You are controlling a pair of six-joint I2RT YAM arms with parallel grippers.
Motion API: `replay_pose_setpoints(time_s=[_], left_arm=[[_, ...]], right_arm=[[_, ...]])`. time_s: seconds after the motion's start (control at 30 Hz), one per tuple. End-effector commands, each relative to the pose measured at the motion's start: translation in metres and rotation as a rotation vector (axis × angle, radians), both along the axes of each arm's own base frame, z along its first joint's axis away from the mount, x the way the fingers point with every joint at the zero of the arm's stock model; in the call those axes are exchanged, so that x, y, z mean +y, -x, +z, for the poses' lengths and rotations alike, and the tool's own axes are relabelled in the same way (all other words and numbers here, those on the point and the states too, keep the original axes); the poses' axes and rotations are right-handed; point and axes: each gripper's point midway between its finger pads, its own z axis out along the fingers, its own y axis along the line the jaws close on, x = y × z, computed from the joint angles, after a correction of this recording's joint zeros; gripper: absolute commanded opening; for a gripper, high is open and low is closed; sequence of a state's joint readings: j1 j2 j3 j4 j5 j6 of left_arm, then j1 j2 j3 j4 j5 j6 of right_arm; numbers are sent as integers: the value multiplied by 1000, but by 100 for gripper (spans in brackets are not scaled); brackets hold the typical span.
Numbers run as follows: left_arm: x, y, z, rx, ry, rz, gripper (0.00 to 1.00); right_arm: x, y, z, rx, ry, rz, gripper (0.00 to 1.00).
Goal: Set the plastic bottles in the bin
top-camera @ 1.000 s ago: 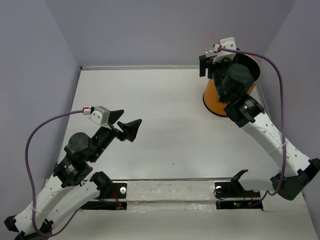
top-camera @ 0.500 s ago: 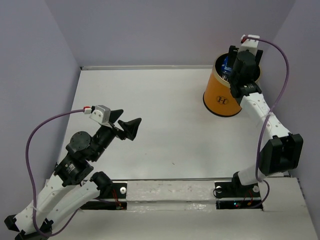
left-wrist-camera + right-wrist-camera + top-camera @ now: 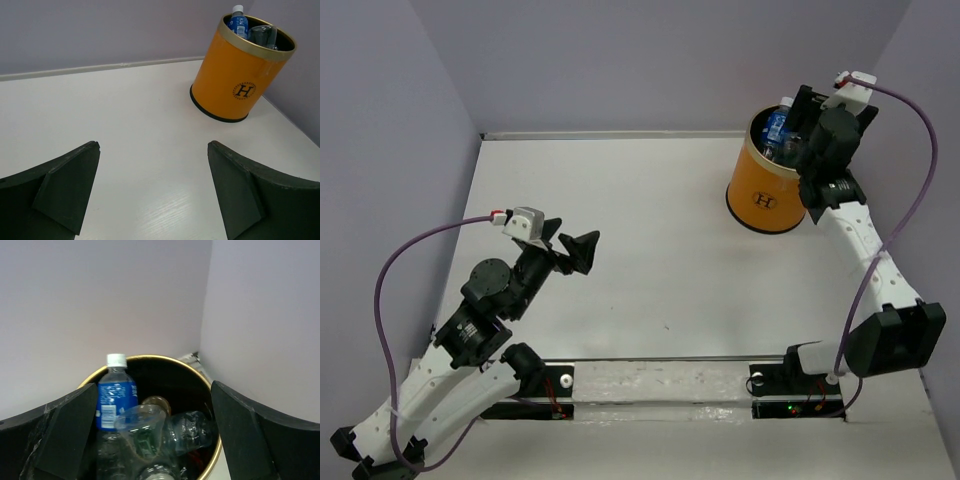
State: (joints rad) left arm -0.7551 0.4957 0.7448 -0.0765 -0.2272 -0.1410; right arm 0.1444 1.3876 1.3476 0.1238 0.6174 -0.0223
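The orange bin (image 3: 766, 197) with its dark circled H stands at the far right of the table. Several plastic bottles lie inside it: a blue-labelled one (image 3: 116, 396) with a white cap stands upright, and clear ones (image 3: 145, 432) lean against it. The blue-labelled bottle (image 3: 238, 23) also pokes above the bin (image 3: 235, 75) in the left wrist view. My right gripper (image 3: 154, 386) hovers just above the bin's gold rim (image 3: 150, 359), open, nothing between its fingers. My left gripper (image 3: 570, 243) hangs open and empty over the left of the table.
Grey walls close in the table on three sides, and the bin sits close to the right wall (image 3: 920, 110). The white tabletop (image 3: 640, 230) stretches between the arms. Purple cables loop from both wrists.
My right arm has swung to the right over the bin, and its jaws have opened wide above the bottles. The left arm has barely shifted.
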Motion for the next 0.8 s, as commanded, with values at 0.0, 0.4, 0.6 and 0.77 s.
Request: replay_pose_setpoints(time_s=[0.0, 0.4, 0.6, 0.77], left_arm=[[7, -9, 5, -20, 28, 61, 99], [13, 3, 22, -67, 92, 38, 99], [23, 35, 82, -174, 230, -44, 99], [48, 58, 134, -217, 336, -28, 99]], right_arm=[[21, 39, 74, -174, -86, 162, 100], [165, 194, 65, -174, -342, 1088, 100], [163, 306, 78, -351, -205, 1220, 100], [139, 350, 77, -451, -148, 1113, 100]])
